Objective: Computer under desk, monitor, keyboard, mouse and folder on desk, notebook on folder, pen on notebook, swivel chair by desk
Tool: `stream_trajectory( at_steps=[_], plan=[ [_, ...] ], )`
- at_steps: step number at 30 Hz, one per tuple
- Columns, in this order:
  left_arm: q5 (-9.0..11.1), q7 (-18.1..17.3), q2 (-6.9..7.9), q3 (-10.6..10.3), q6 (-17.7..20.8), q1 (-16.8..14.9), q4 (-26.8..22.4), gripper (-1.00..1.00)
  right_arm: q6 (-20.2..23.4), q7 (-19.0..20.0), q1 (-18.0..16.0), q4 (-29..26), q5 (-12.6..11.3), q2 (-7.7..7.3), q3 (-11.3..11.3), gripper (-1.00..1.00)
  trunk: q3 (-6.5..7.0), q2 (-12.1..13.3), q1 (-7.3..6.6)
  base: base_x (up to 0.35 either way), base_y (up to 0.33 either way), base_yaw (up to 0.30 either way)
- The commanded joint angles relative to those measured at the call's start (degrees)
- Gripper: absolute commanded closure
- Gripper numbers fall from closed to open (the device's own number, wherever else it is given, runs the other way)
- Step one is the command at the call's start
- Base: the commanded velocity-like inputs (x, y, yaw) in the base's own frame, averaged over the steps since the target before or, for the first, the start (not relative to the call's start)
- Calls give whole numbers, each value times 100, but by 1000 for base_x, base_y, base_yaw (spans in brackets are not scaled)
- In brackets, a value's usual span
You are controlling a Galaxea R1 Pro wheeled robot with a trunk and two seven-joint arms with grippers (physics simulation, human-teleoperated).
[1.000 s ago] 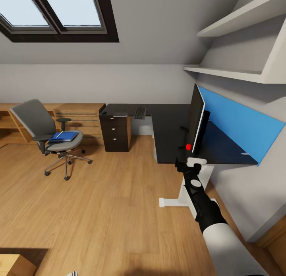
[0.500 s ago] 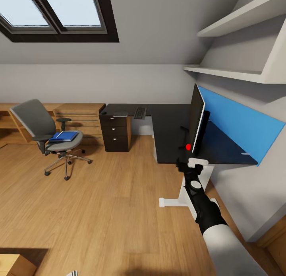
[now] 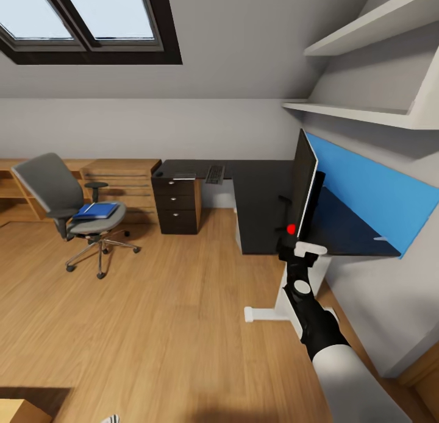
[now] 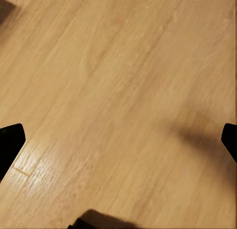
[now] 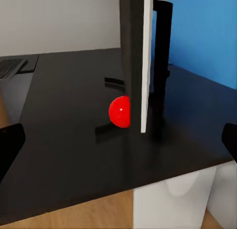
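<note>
The monitor [image 3: 303, 182] stands edge-on on the black desk [image 3: 259, 194], a red ball [image 5: 120, 112] near its lower corner. My right gripper [image 3: 296, 245] is at the desk's near edge just in front of the monitor [image 5: 133, 56], open with nothing between its fingertips [image 5: 10, 145]. The keyboard [image 3: 214, 174] lies on the desk's far wing. A thin greyish notebook [image 3: 185, 175] lies above the black drawer unit [image 3: 178, 203]. The blue folder [image 3: 97, 210] rests on the swivel chair [image 3: 64, 206] at the left. My left gripper [image 4: 118, 140] hangs open over the floor. Computer and pen are out of view.
Low wooden shelving [image 3: 122, 179] runs along the far wall behind the chair. White shelves [image 3: 353, 109] and a blue panel [image 3: 366, 191] are on the right wall. The desk's white pedestal [image 3: 283, 301] stands beside my right arm. A wide wooden floor [image 3: 158, 313] lies between chair and desk.
The whole picture has shifted slightly, so the camera has moved a little. My right gripper stays at the desk's edge in front of the monitor.
</note>
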Motion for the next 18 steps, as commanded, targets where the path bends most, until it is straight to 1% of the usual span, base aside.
stream_trajectory(
  at_steps=[1, 6, 15, 18],
  plan=[
    [-46, -40, -6, 48, -14, -5, -1, -100, -15, -39, -4, 6, 13, -2, 12, -100, -5, -3, 2, 193, 0, 0],
    [-45, -46, -11, 55, -56, -5, -1, -100, -37, -47, -4, 12, 17, -6, 11, -100, -5, -3, 2, 77, 0, 0],
    [-45, -55, -16, 55, -206, -5, -1, -100, -41, -49, -4, 14, 17, -10, 6, -100, -5, -3, 2, 8, 0, 0],
    [-44, -51, -19, 56, -234, -5, -1, -100, -41, -49, -4, 14, 17, -10, 4, -100, 49, 118, -64, 0, 0, 0]
  ],
)
